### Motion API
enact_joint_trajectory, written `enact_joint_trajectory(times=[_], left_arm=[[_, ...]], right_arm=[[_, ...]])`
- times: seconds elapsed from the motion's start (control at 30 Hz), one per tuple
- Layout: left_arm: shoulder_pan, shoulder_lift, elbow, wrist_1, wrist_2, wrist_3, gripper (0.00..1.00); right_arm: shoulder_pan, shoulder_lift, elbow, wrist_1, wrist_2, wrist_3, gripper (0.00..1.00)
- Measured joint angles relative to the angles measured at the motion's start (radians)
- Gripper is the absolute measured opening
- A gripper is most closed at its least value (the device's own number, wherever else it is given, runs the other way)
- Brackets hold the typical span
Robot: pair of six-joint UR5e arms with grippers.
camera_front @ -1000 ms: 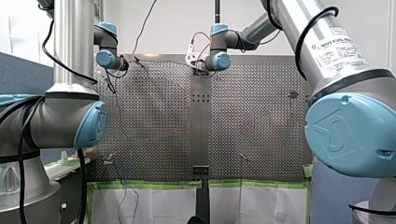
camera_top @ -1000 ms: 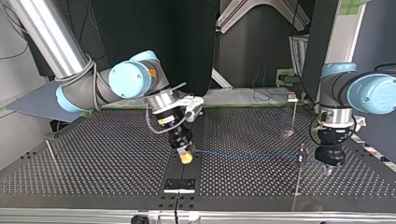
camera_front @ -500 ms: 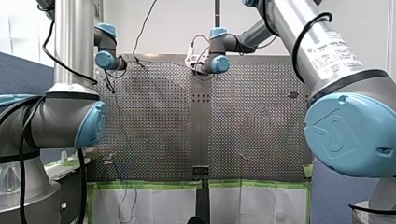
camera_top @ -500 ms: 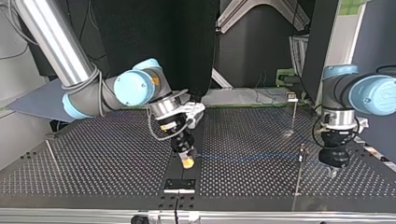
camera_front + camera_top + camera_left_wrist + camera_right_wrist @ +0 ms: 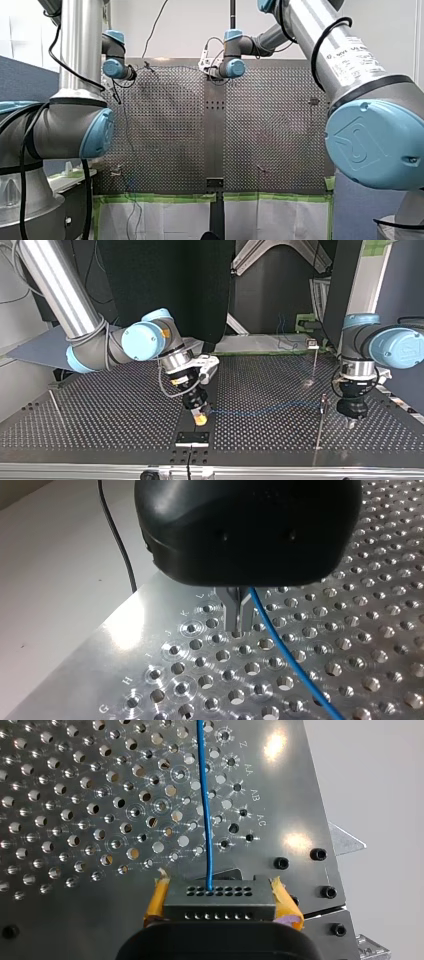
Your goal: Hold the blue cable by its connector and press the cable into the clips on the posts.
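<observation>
Just changed: my right gripper [image 5: 200, 418] has carried the connector [image 5: 220, 897] down toward the desk [image 5: 100, 415] edge nearest the top camera. My left gripper [image 5: 239, 626] has hardly shifted.
Meaning: I judge the blue cable [image 5: 265, 411] is being drawn along and lined up on the post [image 5: 323, 410] just beside my left gripper. As far as I can tell, it is not yet pressed in.
Right gripper: yellow pads [image 5: 157, 902] pinch the connector by its ends, and the cable leaves straight ahead.
Left gripper: metal fingers [image 5: 231, 612] are pressed together. The cable runs off right beside one finger, and I cannot tell whether it is nipped.
Top view only: shows the whole span between the grippers, and the post.
Wrist views only: show each grip up close.
Front view: too distant to show either grip.
</observation>
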Motion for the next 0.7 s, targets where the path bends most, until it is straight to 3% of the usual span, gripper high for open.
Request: enact_joint_trajectory(times=[0.03,0.07,0.1,0.13,0.2,0.23,0.27,0.53,0.7], left_arm=[[0.000,0.000,0.000,-0.001,0.003,0.003,0.42],[0.000,0.000,0.000,-0.001,0.008,0.006,0.53],[0.000,0.001,0.000,-0.002,0.010,0.008,0.74],[0.000,0.001,0.000,-0.004,0.011,0.011,0.74],[0.000,0.003,0.000,-0.012,0.007,0.018,0.94],[-0.001,0.004,0.000,-0.018,0.002,0.022,0.94],[-0.002,0.006,0.000,-0.026,-0.005,0.028,1.00],[-0.015,0.048,-0.005,-0.095,-0.045,0.080,1.00],[-0.022,0.092,-0.036,-0.140,-0.039,0.070,1.00]], right_arm=[[0.000,0.000,0.000,0.000,0.000,0.000,0.00],[0.000,0.000,0.000,0.000,0.000,-0.001,0.00],[0.000,0.000,0.000,0.000,0.000,-0.001,0.00],[0.000,0.000,0.000,0.001,0.000,-0.001,0.00],[0.001,0.000,0.000,0.001,0.000,-0.001,0.00],[0.002,0.000,0.000,0.002,0.000,-0.001,0.00],[0.002,0.000,0.000,0.002,0.000,-0.001,0.00],[0.003,0.000,0.000,0.005,0.000,-0.003,0.00],[0.002,0.000,0.000,0.005,-0.001,-0.003,0.00]])
